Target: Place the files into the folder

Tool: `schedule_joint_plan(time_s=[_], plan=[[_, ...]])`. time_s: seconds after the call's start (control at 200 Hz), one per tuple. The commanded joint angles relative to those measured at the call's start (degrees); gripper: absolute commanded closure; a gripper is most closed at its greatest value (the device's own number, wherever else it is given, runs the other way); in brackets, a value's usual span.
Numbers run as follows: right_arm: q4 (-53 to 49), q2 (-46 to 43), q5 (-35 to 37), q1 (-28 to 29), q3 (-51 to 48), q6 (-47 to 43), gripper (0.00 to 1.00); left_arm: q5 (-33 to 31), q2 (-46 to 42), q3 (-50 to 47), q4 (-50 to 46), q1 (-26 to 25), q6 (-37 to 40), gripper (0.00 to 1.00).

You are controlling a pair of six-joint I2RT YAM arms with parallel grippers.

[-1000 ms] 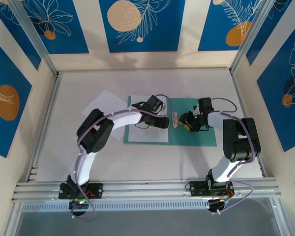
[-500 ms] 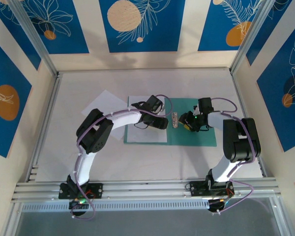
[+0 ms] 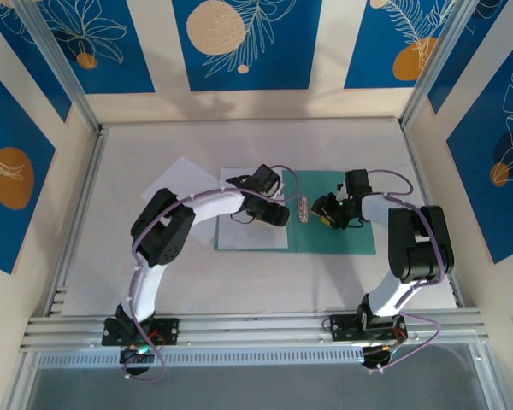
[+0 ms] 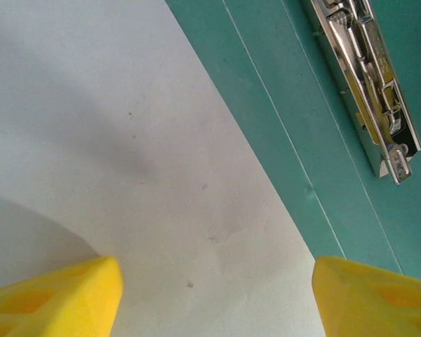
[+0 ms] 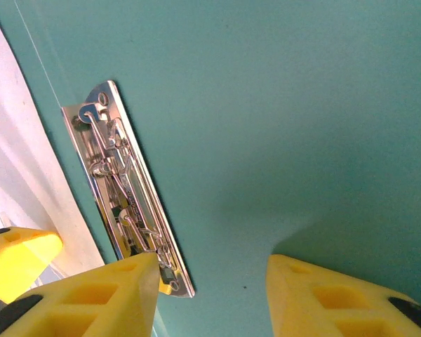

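Your left fingers (image 4: 56, 295) sit apart over the sheet (image 4: 126, 140), probably to slide it; right fingers (image 5: 323, 295), apart too, probably steady the folder (image 5: 266, 105)

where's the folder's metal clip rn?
Top view: the silver clip lies mid-table on the open teal folder, near its spine, between the left gripper and the right gripper, just right of the white sheet.

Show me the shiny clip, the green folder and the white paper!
clip (image 5: 123, 182): right wrist view, middle of its silver bar.
folder (image 5: 302, 105): right wrist view, bare teal inside face.
paper sheet (image 4: 126, 126): left wrist view, middle of the white sheet.
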Motion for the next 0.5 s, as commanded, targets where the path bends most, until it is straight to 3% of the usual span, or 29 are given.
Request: schedule_joint_plan(time_s=[0.0, 0.495], plan=[[-1.9, -1.38, 0.49, 0.0, -0.1, 0.95, 0.54, 4.44, 0.92, 0.05, -3.27, 0.37, 0.28, 0.27], [-1.86, -1.21, 1.02, 0.57, 0.33, 1.6, 0.54, 7.94, 1.71, 0.11, -4.63, -0.54, 5.53, 0.28]])
